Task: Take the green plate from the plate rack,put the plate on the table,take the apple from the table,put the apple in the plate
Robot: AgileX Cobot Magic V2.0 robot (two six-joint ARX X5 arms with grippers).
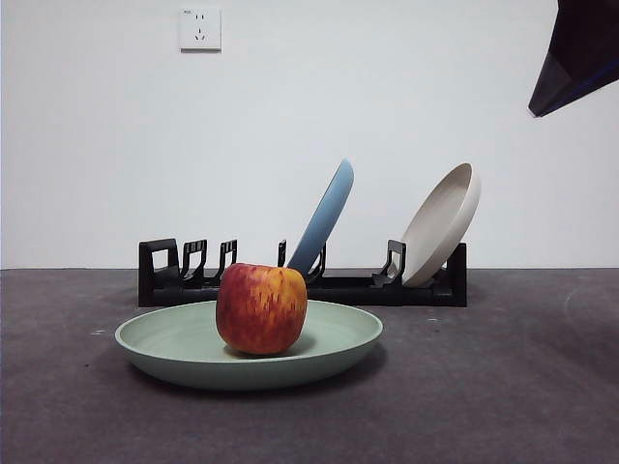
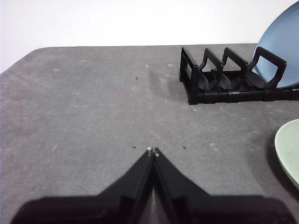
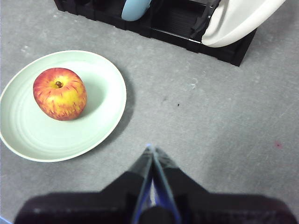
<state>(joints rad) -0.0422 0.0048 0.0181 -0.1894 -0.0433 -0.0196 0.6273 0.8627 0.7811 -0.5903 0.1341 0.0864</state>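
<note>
The apple [image 1: 261, 308] sits upright in the green plate [image 1: 174, 343], and the plate lies flat on the bench [image 1: 522, 387] just in front of the plate rack [image 1: 338, 287]. Judged from that, both halves of the task look finished: plate out of the rack and down, apple in it, a little off the plate's centre rather than dead in the middle.

In the rack, a blue plate [image 1: 324, 220] leans in a middle slot and a beige plate [image 1: 443, 224] leans at the far end; the slots at the other end are bare.

The right gripper [image 3: 152, 148] hangs above the bench with its fingers pressed together at the tips, gripping nothing. From its wrist camera the apple lies at about ten o'clock from the fingertips, clear of them, with the plate's rim [image 3: 122, 100] between. The apple's stem points up towards the camera, so it has no long axis to line up on.

The left gripper [image 2: 153, 150] is likewise closed and empty, over bare bench. Only a sliver of the green plate's edge [image 2: 288, 149] shows at about three o'clock from its tips, the rack's end at one o'clock. The right arm is the nearer to the apple, should any correction be wanted; I judge none is needed.
</note>
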